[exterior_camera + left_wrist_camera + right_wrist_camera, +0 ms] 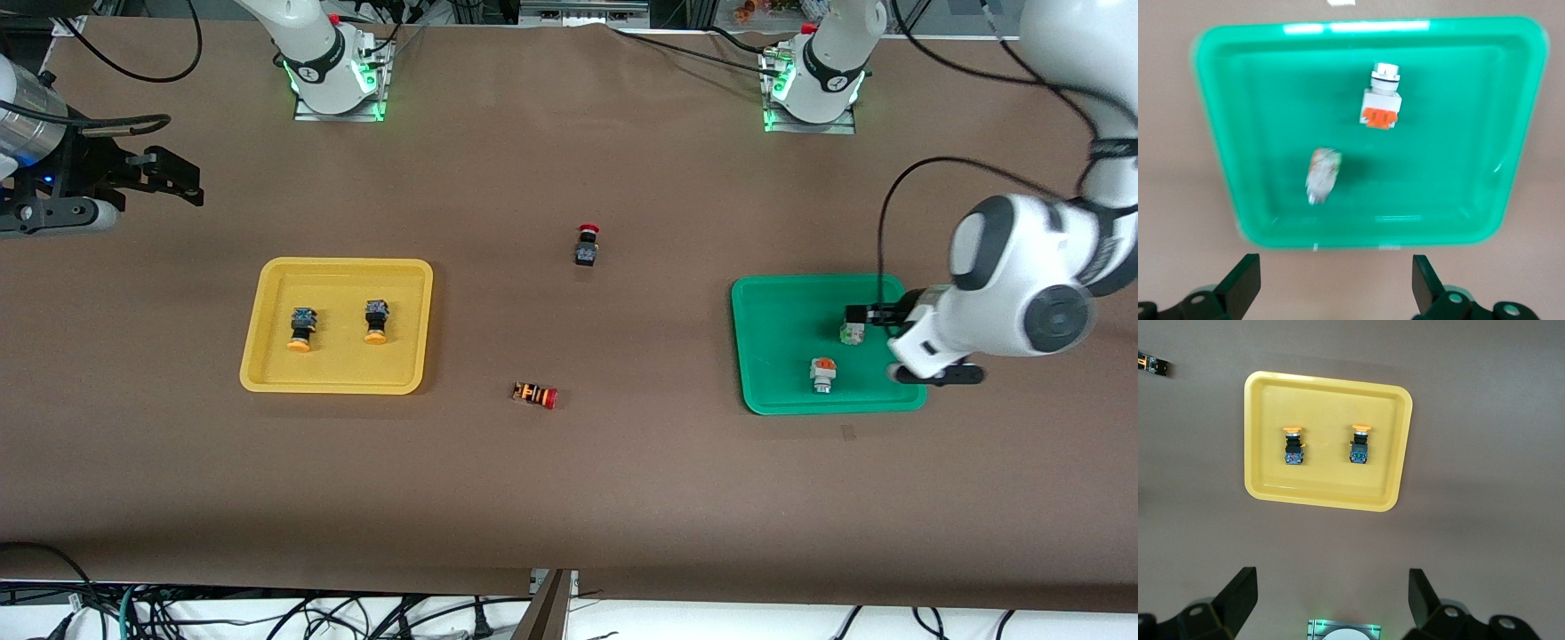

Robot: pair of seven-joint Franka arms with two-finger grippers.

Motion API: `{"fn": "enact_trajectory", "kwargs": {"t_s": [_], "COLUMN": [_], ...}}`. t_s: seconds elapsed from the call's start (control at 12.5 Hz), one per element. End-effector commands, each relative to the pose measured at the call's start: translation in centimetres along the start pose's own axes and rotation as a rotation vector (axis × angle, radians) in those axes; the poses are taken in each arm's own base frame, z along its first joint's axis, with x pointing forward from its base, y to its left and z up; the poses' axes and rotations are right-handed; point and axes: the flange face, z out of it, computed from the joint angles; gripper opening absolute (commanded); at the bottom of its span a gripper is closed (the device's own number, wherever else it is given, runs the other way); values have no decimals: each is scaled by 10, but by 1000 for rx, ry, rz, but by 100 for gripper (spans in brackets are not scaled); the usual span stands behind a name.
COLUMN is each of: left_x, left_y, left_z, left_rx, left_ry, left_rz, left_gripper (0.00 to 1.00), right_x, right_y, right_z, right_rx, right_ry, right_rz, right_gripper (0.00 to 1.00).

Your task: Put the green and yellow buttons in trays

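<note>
The yellow tray (267, 293) holds the two yellow-capped buttons (302, 328) (376, 321), lying side by side; the right wrist view shows the tray (1328, 495) and both buttons (1293, 445) (1360, 443). The green tray (773, 311) holds two silver-white buttons, one with a green end (852, 331) and one with an orange end (822, 373). In the left wrist view the orange-ended one (1382, 102) is sharp and the other (1323, 175) is blurred. My left gripper (900, 345) (1336, 283) is open and empty, over the green tray's edge at the left arm's end. My right gripper (173, 178) (1331, 600) is open and empty, raised beyond the yellow tray at the right arm's end.
A black button with a red cap (587, 244) stands on the table between the trays. A red-tipped button with orange and black stripes (535, 395) lies nearer the front camera, also seen in the right wrist view (1151, 364). Both arm bases stand along the table's back edge.
</note>
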Motion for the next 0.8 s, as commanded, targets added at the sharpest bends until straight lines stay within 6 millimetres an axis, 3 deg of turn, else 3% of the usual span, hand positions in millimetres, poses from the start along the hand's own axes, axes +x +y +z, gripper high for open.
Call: {"fn": "enact_trajectory", "kwargs": {"t_s": [0.0,0.08,0.16,0.24,0.4,0.48,0.56,0.72], "left_x": [-15,-25,-44,-69,-107,-122,-126,-126], "left_y": [-27,-26,-16,-21,-20,-19,-19,-18], "left_z": [-87,-109,-135,-161,-169,-162,-155,-163], "left_rx": [-72,-65,-44,-13,-5,-12,-11,-10], "left_ry": [68,112,167,220,270,289,337,363], "left_rz": [-44,-45,-41,-83,-101,-83,-67,-52], "left_gripper": [100,100,100,100,100,100,100,100], "right_x": [0,0,0,0,0,1,3,7], "right_y": [-2,-2,-2,-2,-6,-6,-6,-5], "right_z": [-4,-5,-4,-4,-5,-6,-4,-7], "right_rx": [-17,-15,-15,-15,-19,-21,-19,-20], "right_ry": [9,11,8,6,12,16,14,17], "right_rz": [-11,-8,-12,-12,-20,-23,-21,-23], "right_gripper": [100,100,100,100,100,100,100,100]}}
